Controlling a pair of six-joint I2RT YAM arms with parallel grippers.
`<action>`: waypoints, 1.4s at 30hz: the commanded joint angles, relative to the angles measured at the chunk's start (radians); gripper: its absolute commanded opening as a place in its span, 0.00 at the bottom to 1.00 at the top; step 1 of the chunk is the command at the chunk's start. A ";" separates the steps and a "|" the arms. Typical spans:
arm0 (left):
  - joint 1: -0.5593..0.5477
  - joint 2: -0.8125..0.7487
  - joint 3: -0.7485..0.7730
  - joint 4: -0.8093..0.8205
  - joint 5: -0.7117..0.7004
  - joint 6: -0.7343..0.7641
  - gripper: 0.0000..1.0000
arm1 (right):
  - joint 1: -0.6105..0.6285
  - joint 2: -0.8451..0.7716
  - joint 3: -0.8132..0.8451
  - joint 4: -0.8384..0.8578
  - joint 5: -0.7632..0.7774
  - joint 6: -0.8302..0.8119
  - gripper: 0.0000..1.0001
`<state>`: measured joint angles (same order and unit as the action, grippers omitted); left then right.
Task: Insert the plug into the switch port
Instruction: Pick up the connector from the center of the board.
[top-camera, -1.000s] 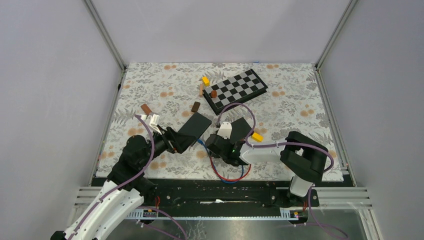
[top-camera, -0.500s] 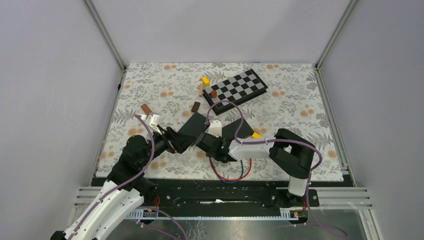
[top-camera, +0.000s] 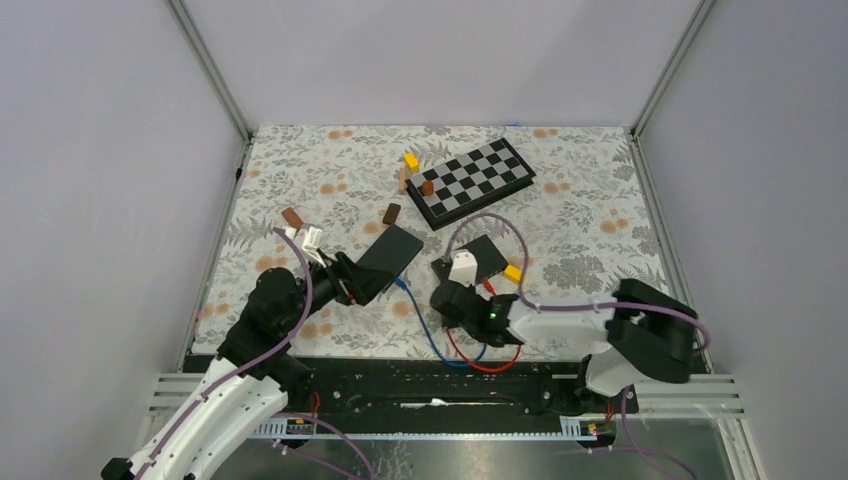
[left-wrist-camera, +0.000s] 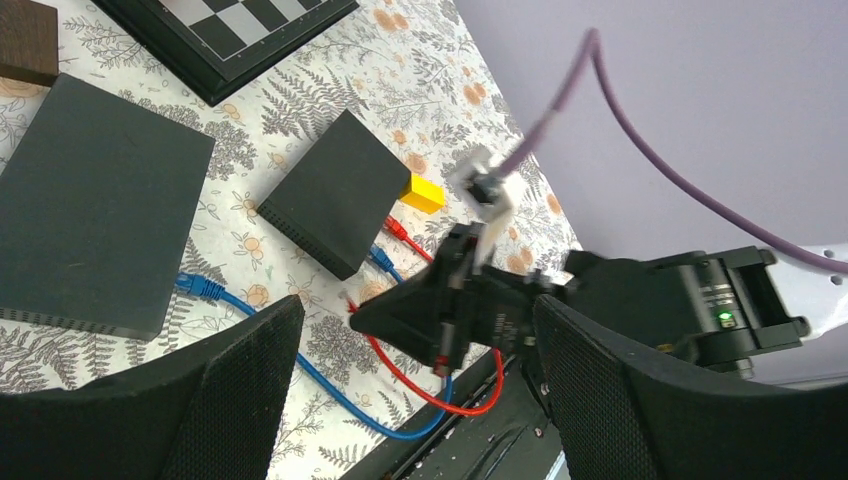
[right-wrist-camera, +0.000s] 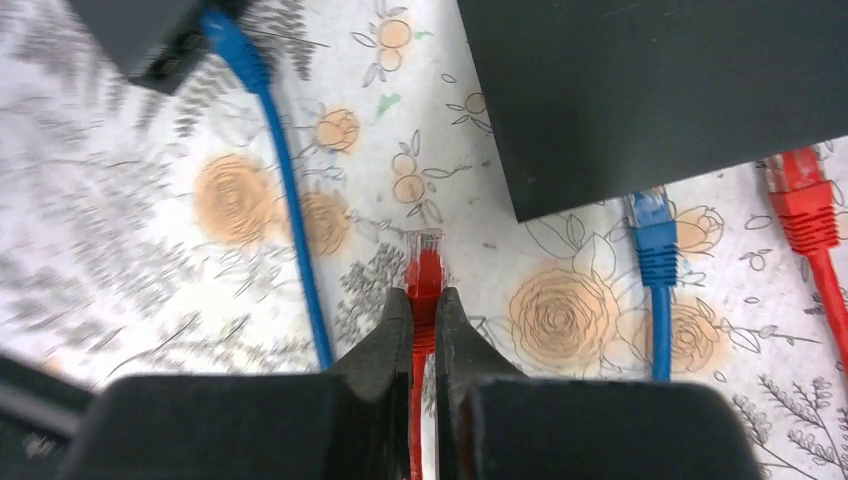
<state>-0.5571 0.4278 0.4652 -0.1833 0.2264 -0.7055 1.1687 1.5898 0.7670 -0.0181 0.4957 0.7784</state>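
Observation:
In the right wrist view my right gripper (right-wrist-camera: 423, 300) is shut on the red plug (right-wrist-camera: 424, 262), whose clear tip pokes out ahead of the fingertips just above the floral mat. The black switch (right-wrist-camera: 650, 90) lies ahead to the right, with a blue plug (right-wrist-camera: 655, 225) and another red plug (right-wrist-camera: 805, 200) at its near edge. From above, the right gripper (top-camera: 450, 300) sits just near-left of the switch (top-camera: 480, 258). My left gripper (top-camera: 365, 280) stands open and empty at the near end of a second black box (top-camera: 392, 252).
A blue cable (right-wrist-camera: 285, 190) runs into the second black box (right-wrist-camera: 150, 35). Red and blue cable loops (top-camera: 480, 355) lie at the table's near edge. A chessboard (top-camera: 470, 182) and small wooden and yellow blocks (top-camera: 411, 160) sit farther back; a yellow block (top-camera: 514, 273) sits beside the switch.
The right gripper swung left, then back right and nearer, and its jaws closed on the red plug. The cable loops shifted right. The left arm stayed put.

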 joint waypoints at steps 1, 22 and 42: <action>0.002 0.010 0.033 0.093 0.002 -0.015 0.87 | -0.009 -0.243 -0.168 0.317 -0.062 -0.100 0.00; -0.051 0.212 -0.040 0.490 0.313 -0.130 0.66 | -0.044 -0.871 -0.584 0.768 -0.370 -0.349 0.00; -0.278 0.401 -0.024 0.709 0.222 -0.102 0.66 | -0.045 -0.981 -0.580 0.761 -0.460 -0.340 0.00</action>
<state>-0.8230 0.8120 0.4141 0.4458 0.4599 -0.8299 1.1301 0.6430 0.1848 0.6937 0.0586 0.4557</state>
